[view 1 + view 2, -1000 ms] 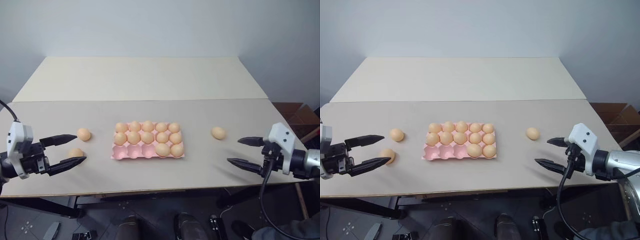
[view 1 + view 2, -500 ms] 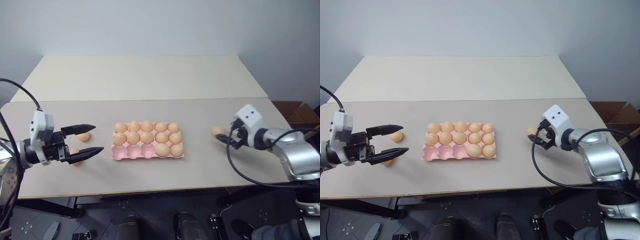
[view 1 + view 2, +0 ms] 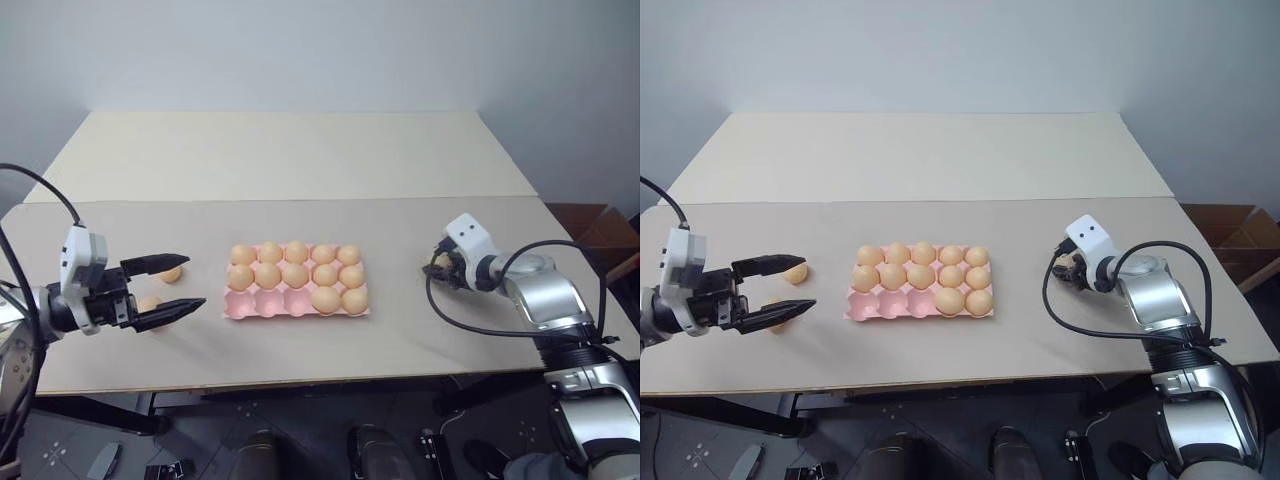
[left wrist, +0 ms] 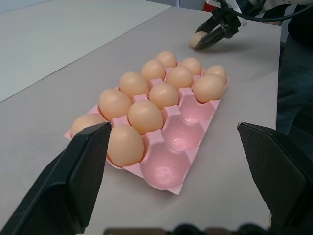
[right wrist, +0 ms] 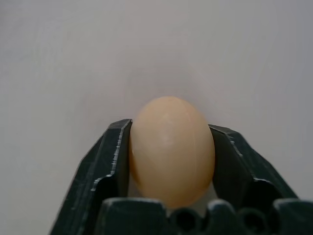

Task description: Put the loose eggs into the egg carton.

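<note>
No text, label, brand, number or sign is showing legibly anywhere in these views.

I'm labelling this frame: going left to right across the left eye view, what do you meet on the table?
left pincer with two loose eggs at its fingers → egg carton → right pincer shut on the egg
</note>
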